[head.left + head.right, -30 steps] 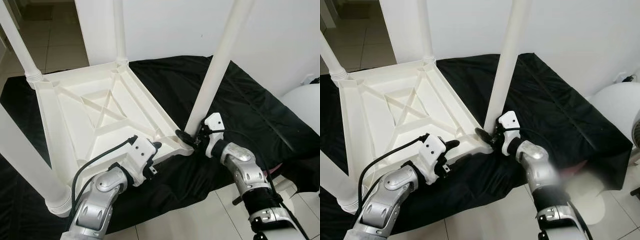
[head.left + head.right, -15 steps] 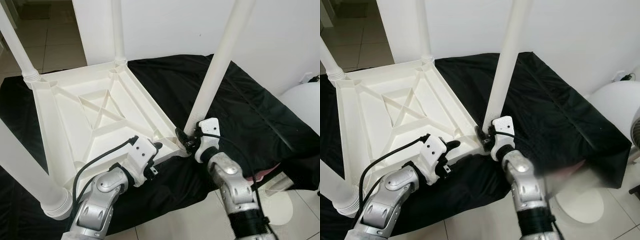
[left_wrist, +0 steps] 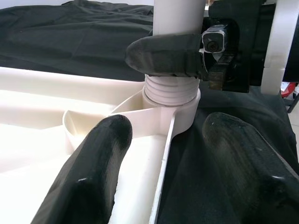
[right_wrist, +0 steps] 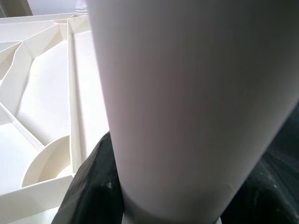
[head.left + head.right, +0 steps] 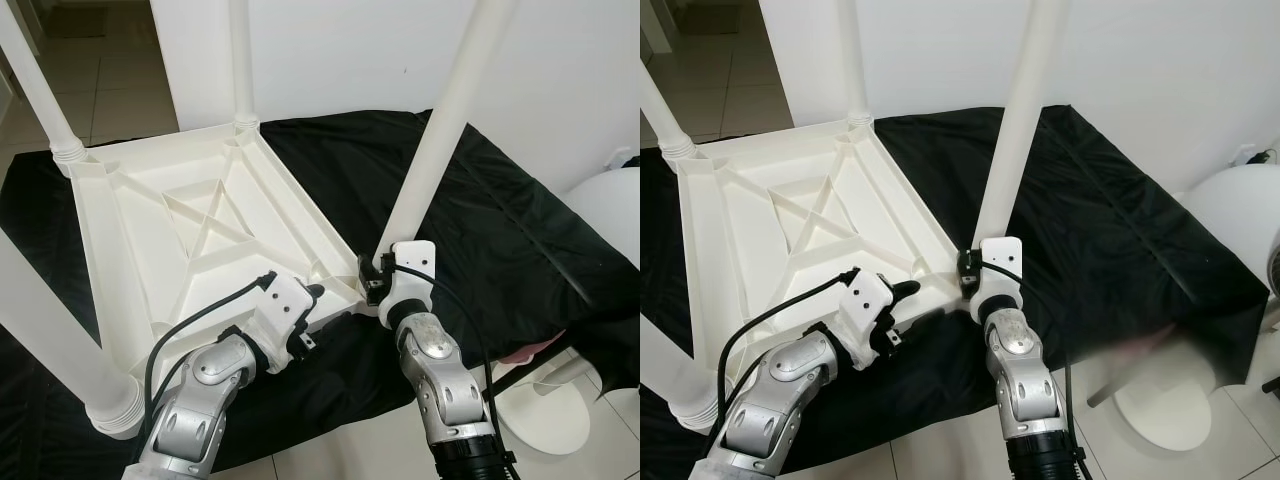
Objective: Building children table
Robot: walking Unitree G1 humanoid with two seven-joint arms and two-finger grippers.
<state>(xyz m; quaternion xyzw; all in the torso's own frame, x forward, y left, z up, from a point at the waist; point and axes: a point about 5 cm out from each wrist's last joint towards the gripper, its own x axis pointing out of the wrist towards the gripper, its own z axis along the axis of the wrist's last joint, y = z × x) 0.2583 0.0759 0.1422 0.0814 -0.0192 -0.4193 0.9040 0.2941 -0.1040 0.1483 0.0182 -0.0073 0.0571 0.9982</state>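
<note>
Now I see my right pincer (image 5: 374,283) clamped round the white leg (image 5: 440,140) at the near corner of the upturned white table (image 5: 190,240) on black cloth (image 5: 480,210); left pincer (image 5: 305,318) spread apart astride its rim.

A black cloth (image 5: 520,220) covers a raised work table beside a white wall (image 5: 330,50).

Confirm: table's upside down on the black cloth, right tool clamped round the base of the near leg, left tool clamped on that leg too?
Not the left one. The left tool sits open at the tabletop edge, fingers straddling the rim short of the leg, as the left wrist view shows. The right tool does clamp the leg base, over the black cloth.
</note>
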